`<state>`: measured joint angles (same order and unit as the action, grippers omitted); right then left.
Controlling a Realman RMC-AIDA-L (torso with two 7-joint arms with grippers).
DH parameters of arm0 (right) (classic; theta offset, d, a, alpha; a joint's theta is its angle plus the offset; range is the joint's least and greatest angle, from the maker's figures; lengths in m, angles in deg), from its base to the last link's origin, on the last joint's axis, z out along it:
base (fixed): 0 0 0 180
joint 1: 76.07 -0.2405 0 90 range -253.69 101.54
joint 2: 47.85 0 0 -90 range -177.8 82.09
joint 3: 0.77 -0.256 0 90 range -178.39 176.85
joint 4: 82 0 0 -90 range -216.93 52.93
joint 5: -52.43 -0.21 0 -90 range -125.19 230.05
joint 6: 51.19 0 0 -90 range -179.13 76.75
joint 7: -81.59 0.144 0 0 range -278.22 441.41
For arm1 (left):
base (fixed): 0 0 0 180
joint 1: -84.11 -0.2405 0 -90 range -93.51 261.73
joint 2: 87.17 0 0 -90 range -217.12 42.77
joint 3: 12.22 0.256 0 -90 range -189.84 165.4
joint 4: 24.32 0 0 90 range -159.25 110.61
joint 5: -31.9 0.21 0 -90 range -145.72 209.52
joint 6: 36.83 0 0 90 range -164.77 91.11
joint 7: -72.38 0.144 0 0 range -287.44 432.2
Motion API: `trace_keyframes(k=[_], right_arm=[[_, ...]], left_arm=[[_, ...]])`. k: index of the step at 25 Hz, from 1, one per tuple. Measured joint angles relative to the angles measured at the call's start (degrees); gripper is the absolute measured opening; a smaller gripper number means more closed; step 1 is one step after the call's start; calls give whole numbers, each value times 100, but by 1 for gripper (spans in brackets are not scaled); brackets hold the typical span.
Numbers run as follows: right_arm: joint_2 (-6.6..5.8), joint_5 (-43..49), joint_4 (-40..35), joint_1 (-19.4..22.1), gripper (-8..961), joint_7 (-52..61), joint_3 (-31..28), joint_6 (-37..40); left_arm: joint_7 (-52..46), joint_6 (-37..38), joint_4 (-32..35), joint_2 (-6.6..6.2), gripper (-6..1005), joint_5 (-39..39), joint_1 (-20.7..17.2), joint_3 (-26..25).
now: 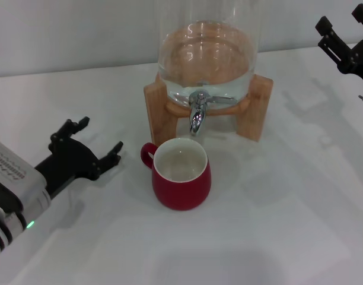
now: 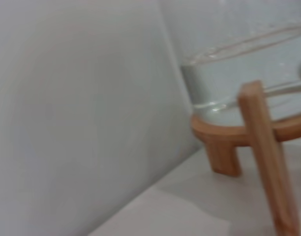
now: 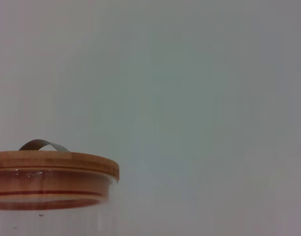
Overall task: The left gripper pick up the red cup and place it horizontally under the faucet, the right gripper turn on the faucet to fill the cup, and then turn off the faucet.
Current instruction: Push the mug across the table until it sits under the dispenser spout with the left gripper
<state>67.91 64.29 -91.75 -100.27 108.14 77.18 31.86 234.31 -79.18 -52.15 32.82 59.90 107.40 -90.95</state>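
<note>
glossy red cup [image 1: 181, 174], white inside, stands upright mid-desk right under the faucet [image 1: 197, 113]. left gripper [image 1: 99, 141] beside its handle, spread wide, empty. right gripper [image 1: 343, 37] far corner, can't tell. only right wrist shows the wooden lid [image 3: 52, 163].

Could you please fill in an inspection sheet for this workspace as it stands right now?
Surface: white tabletop, bare around the items.
Job's things: glossy red cup with white interior stands upright, apparently empty, handle toward the robot's left, just in front of the chrome faucet on the clear glass dispenser in its wooden stand; no stream seen.
Clutter: nothing seen.
Grippers: left claw open, low by the table, left of the cup, apart from it; right claw raised at far right, open.
Cables: nothing seen.
Surroundings: plain pale wall.
</note>
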Motion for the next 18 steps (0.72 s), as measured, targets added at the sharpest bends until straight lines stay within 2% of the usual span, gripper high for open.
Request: trace_keyframes(k=[3,7,13,18], right_arm=[[-1,-5,0,5,853,0,0,0],[-2,-5,-1,5,853,0,0,0],[-1,2,-1,3,854,0,0,0],[-10,7,-1,2,854,0,0,0]], left_arm=[[-1,-84,7,-2,868,-102,-20,-196],[-1,-542,35,-2,867,-138,-160,-707],[-4,-1891,230,-3,867,-564,-453,-1639],[-4,-2747,562,-15,867,-872,-525,-2151]])
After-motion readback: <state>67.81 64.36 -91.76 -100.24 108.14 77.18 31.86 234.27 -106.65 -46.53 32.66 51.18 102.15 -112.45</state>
